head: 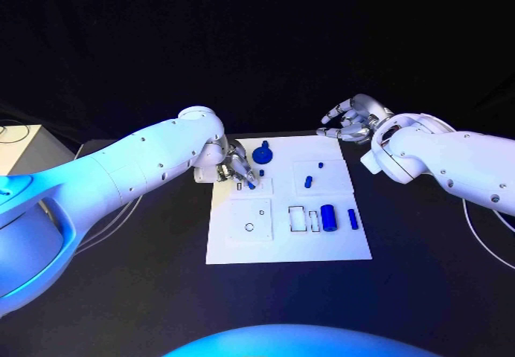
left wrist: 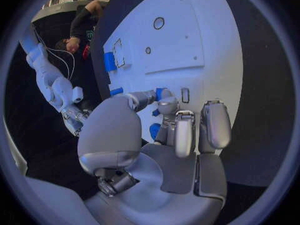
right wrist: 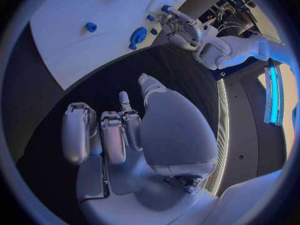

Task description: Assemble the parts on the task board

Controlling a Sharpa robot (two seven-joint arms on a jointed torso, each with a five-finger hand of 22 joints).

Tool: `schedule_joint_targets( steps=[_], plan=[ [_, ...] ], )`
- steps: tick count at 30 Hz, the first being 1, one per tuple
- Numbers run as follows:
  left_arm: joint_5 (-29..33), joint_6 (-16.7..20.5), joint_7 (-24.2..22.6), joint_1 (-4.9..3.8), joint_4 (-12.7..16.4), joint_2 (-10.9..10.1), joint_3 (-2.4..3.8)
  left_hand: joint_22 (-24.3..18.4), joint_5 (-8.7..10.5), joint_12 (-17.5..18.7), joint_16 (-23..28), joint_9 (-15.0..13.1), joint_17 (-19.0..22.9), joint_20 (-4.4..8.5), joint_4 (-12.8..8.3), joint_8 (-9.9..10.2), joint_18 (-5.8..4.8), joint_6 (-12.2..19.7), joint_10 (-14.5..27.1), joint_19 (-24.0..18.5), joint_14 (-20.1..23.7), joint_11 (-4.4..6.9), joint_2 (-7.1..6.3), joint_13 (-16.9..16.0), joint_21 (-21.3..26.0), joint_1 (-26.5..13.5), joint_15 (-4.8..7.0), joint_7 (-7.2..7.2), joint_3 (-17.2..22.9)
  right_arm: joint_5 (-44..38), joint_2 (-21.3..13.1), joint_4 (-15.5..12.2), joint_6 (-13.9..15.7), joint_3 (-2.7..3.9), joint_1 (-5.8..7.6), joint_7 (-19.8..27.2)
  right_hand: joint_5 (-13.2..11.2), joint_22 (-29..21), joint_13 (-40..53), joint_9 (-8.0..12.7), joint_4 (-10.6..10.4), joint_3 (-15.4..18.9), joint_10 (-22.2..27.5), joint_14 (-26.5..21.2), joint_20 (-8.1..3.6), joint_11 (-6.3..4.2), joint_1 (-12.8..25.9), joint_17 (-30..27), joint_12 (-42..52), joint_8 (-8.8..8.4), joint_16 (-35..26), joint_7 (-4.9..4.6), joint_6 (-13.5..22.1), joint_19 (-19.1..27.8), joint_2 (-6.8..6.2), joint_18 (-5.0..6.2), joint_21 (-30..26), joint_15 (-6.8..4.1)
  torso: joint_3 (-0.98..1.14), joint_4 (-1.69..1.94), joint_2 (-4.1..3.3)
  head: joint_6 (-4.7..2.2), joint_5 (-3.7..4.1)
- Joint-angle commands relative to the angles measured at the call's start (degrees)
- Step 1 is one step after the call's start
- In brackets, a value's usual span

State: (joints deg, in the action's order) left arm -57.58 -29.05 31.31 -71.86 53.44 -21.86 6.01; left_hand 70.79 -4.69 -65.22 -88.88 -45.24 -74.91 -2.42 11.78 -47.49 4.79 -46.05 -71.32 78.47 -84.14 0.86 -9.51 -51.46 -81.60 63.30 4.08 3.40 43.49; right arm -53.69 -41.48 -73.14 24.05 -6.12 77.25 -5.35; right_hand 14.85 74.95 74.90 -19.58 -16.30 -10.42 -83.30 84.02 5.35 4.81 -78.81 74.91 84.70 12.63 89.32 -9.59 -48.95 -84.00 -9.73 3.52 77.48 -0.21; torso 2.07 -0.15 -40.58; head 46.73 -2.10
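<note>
Pinching blue part (head: 251, 184) – left robot hand (head: 231, 167) (fingertips)

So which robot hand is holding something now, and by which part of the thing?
The left robot hand pinches a small blue part by its upper end over the task board. The right robot hand holds nothing.

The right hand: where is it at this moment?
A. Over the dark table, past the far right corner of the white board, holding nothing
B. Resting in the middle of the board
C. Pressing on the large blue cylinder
A: the right hand hovers over the dark table beyond the task board, fingers apart and empty.
</note>
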Motion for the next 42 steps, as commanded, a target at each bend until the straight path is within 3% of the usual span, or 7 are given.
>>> schedule_joint_targets(
  steps=[1, 12, 23, 29, 36, 42],
  plan=[
    [-0.5, 2.3, -0.3, 0.10, -0.2, 0.0, -0.05, -0.4, 0.14, 0.4, 0.3, 1.3, -13.0, -0.40, -10.9, 2.3, -0.65, 0.5, 0.4, -0.4, -5.1, -0.60, 1.37, 0.4, 0.4, 0.7, -0.56, 0.62, 9.8, -0.2, 0.0, -0.1, -0.4, 0.03, -0.02, 0.6, 0.3, 4.1, 9.4, 0.1, 0.0, -0.5, -0.2, 5.5, 0.19, -0.04, 0.6, 13.0, 0.2, 0.35, -0.3, -0.06, 0.5, -2.5, -0.11, -0.44, -0.3, 0.32, 0.00, 0.03, -0.02, -0.01, 0.08],
    [-0.6, 3.0, -0.3, 0.09, -0.3, -0.1, -0.05, -0.4, -0.33, 0.7, 0.6, 5.2, -12.7, -1.47, -11.4, 8.9, -0.59, 0.5, 1.3, -0.6, -4.9, -1.92, 2.64, 1.1, 0.5, 1.7, -1.67, 2.22, 8.3, -0.1, -0.1, -0.1, -0.4, 0.03, -0.02, 0.6, 0.3, 4.1, 9.4, 0.1, 0.0, -0.5, -0.2, 5.5, 0.19, -0.04, 0.6, 13.0, 0.2, 0.35, -0.3, -0.06, 0.5, -2.5, -0.11, -0.44, -0.3, 0.32, 0.06, 0.01, -0.03, -0.02, 0.09],
    [0.3, 1.9, -0.3, 0.09, -0.2, 0.1, -0.05, -0.2, -0.88, 0.6, 0.4, 6.0, -13.0, -1.65, -12.0, 10.0, -0.61, -0.5, 1.2, -0.5, -5.1, -1.98, 2.93, 0.9, 0.4, 2.3, -1.78, 2.29, 8.5, -0.1, -0.1, -0.1, -0.6, 0.03, -0.02, 0.6, 0.3, 4.0, 9.3, 0.1, 0.0, -0.5, -0.2, 5.5, 0.19, -0.03, 0.7, 13.0, 0.2, 0.34, -0.3, -0.06, 0.5, -2.5, -0.12, -0.43, -0.3, 0.32, 0.07, -0.01, -0.03, -0.01, 0.11],
    [1.0, 1.8, -0.3, 0.09, -0.1, 0.1, -0.05, -0.1, -2.49, 0.5, 0.3, 6.4, -13.1, -1.68, -12.8, 10.7, -0.60, -1.8, 1.1, -0.5, -5.1, -1.96, 2.79, 0.8, 0.3, 2.5, -1.77, 2.26, 9.1, -0.1, -0.1, -0.1, -0.6, 0.03, -0.02, 0.6, 0.3, 4.0, 9.3, 0.1, 0.0, -0.5, -0.2, 5.5, 0.19, -0.03, 0.7, 13.0, 0.2, 0.34, -0.3, -0.06, 0.5, -2.5, -0.12, -0.43, -0.3, 0.32, 0.06, 0.02, -0.03, -0.02, 0.07],
    [2.5, 2.3, -0.4, 0.09, 0.1, -0.1, -0.05, 0.0, -5.16, 0.4, 0.2, 6.6, -13.2, -1.65, -13.2, 11.1, -0.61, -2.8, 0.9, -0.5, -5.1, -1.89, 2.44, 0.8, 0.2, 2.2, -1.72, 2.19, 9.4, -0.1, -0.2, -0.1, -0.7, 0.03, -0.02, 0.6, 0.4, 4.1, 9.4, 0.1, 0.0, -0.5, -0.2, 5.4, 0.19, -0.03, 0.7, 12.9, 0.2, 0.35, -0.3, -0.07, 0.6, -2.5, -0.13, -0.45, -0.3, 0.32, 0.01, 0.02, -0.02, -0.09, 0.06],
    [4.7, 3.0, -0.5, 0.10, 0.8, -0.7, -0.03, 0.3, -12.57, 0.2, -0.2, 5.9, -13.8, -1.34, -13.7, 10.9, -0.63, -4.1, 0.2, -0.4, -5.4, -1.49, 1.16, 0.6, 0.1, 1.0, -1.37, 1.74, 8.8, -0.1, -0.2, -0.1, -0.7, 0.03, -0.04, 0.6, 0.4, 4.1, 9.4, 0.1, 0.0, -0.5, -0.2, 5.4, 0.19, -0.03, 0.7, 12.9, 0.2, 0.35, -0.3, -0.07, 0.6, -2.5, -0.13, -0.45, -0.3, 0.32, 0.01, 0.01, 0.03, -0.17, 0.08]
  ],
)
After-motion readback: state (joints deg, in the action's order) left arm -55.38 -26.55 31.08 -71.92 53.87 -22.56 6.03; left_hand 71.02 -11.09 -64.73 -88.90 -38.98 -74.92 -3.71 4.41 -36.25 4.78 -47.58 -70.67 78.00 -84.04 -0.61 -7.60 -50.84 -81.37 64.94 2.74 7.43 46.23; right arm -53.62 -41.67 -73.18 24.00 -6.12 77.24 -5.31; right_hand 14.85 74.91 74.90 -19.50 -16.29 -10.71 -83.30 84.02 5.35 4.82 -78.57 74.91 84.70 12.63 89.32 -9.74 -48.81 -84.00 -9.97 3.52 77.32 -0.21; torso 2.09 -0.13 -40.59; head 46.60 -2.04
